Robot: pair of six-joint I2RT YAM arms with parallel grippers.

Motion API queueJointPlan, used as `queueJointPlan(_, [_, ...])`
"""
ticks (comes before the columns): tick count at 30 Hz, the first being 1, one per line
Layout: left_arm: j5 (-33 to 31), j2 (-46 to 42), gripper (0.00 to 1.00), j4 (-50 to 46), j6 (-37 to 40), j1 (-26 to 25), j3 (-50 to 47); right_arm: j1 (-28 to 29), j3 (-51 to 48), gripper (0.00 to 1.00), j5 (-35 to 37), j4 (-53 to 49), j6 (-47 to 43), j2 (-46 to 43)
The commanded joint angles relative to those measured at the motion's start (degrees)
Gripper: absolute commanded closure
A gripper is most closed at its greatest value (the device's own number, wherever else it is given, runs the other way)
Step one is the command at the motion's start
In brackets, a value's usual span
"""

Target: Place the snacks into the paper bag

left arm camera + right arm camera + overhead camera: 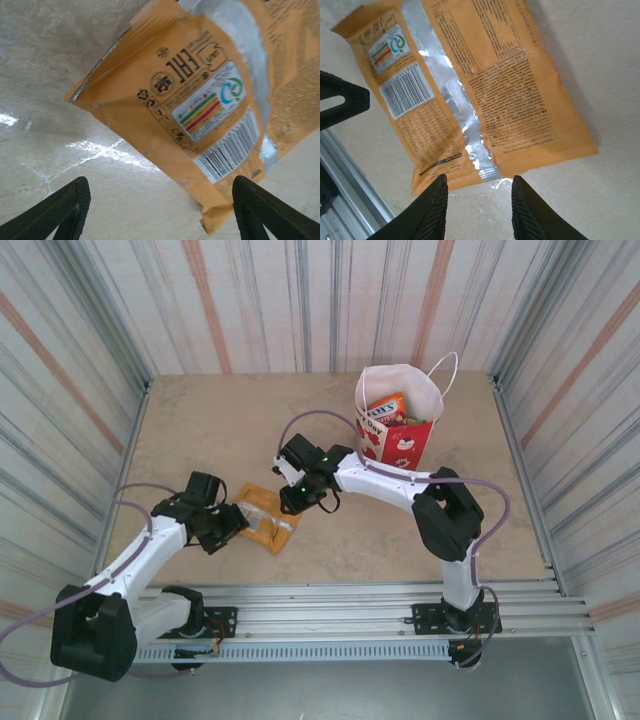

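While both hover at orange pouch | left gripper wide | right gripper narrower

A beige, marbled stone-look tabletop spreads across the middle, crossed by pale veins. Vertically striped panelling in white, grey and reddish-brown closes it in on three sides: the far wall, the left wall and the right wall. Thin metal edging lines the table's left and right sides. A slotted aluminium rail lies along the near edge, with a plain grey surface nearer still. The light is soft and even. In the left wrist view, bright glare patches sit on the glossy tabletop.
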Motion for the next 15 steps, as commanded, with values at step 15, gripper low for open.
queueJointPlan(15, [3.2,6.1,0.34,16.5,-2.2,0.4,-7.0,0.8,2.8,0.67,-4.0,0.6,0.8,9.9])
